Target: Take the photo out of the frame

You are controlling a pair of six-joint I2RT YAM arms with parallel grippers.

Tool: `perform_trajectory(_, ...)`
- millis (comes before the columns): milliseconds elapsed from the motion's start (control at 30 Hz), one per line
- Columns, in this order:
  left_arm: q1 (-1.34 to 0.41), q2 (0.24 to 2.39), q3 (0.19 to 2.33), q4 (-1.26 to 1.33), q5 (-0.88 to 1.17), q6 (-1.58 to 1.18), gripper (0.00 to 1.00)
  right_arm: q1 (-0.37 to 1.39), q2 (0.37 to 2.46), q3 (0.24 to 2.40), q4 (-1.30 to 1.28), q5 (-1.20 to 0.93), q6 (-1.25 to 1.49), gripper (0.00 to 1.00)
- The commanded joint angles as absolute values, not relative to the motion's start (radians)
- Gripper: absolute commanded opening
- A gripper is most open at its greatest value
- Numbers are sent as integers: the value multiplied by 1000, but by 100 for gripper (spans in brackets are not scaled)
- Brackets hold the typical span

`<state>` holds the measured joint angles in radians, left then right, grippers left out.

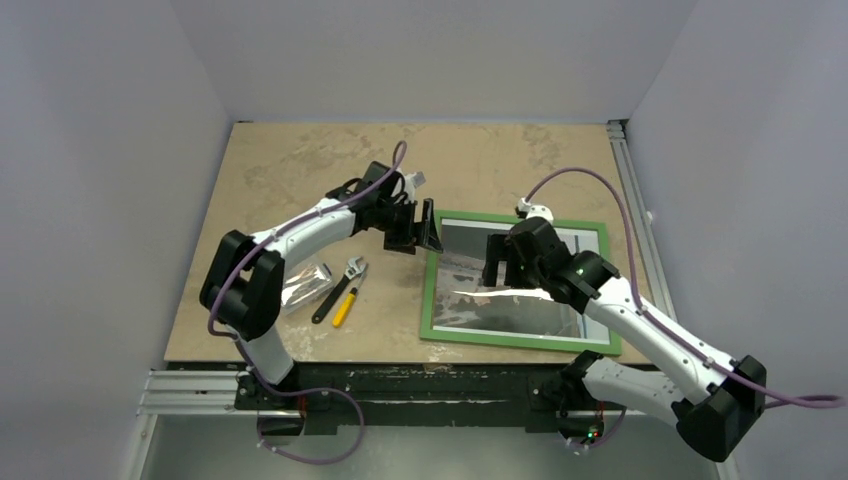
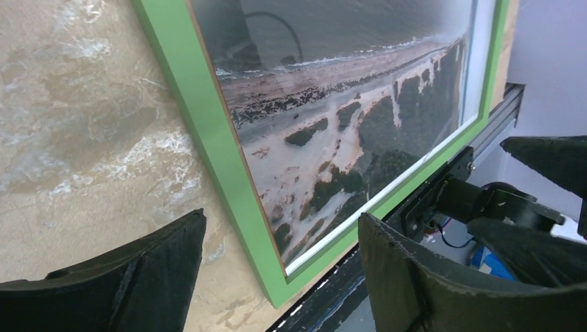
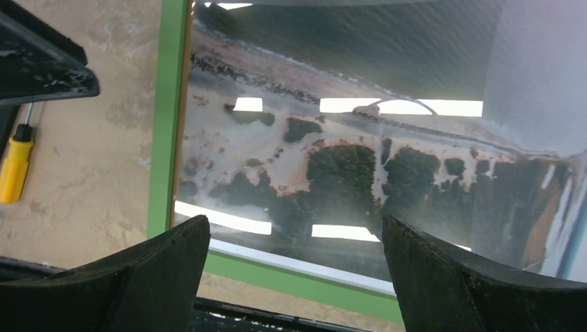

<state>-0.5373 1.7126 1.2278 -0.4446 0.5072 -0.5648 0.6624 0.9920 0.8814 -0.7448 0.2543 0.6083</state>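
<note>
The frame (image 1: 520, 342) lies flat on the table's right half, with its green moulding facing up. The photo (image 1: 470, 315), a glossy grey shoreline print with a thin white border, sits inside it. My left gripper (image 1: 418, 238) hangs open by the frame's far left corner. In the left wrist view its jaws (image 2: 282, 214) stand apart above the left moulding (image 2: 208, 138) and photo (image 2: 332, 124), holding nothing. My right gripper (image 1: 503, 268) is over the photo's middle. In the right wrist view it (image 3: 295, 218) is open above the photo (image 3: 346, 159), near the frame's left moulding (image 3: 166, 124).
Left of the frame lie a black wrench (image 1: 340, 290), a yellow-handled tool (image 1: 345, 308) and a crumpled silver wrapper (image 1: 305, 287). The yellow handle (image 3: 15, 166) also shows in the right wrist view. The frame's near edge runs close to the table's front edge and the metal rail (image 1: 200, 385).
</note>
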Motion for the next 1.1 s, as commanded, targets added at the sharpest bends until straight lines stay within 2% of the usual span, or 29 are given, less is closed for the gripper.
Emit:
perform_trajectory(0, -580, 1750, 1289, -482, 448, -513, 75, 714, 1029, 865, -642, 191, 638, 90)
perform_trajectory(400, -665, 1818, 1263, -483, 283, -555, 52, 777, 1050, 776, -583, 218, 680, 73)
perform_trajectory(600, -678, 1859, 1250, -472, 280, -575, 50, 785, 1037, 739, -561, 218, 696, 69)
perform_trajectory(800, -679, 1891, 1246, -463, 293, -583, 53, 793, 1040, 715, -547, 217, 702, 66)
perform_trajectory(1067, -680, 1931, 1247, -483, 274, -585, 27, 833, 1061, 693, -493, 215, 676, 66)
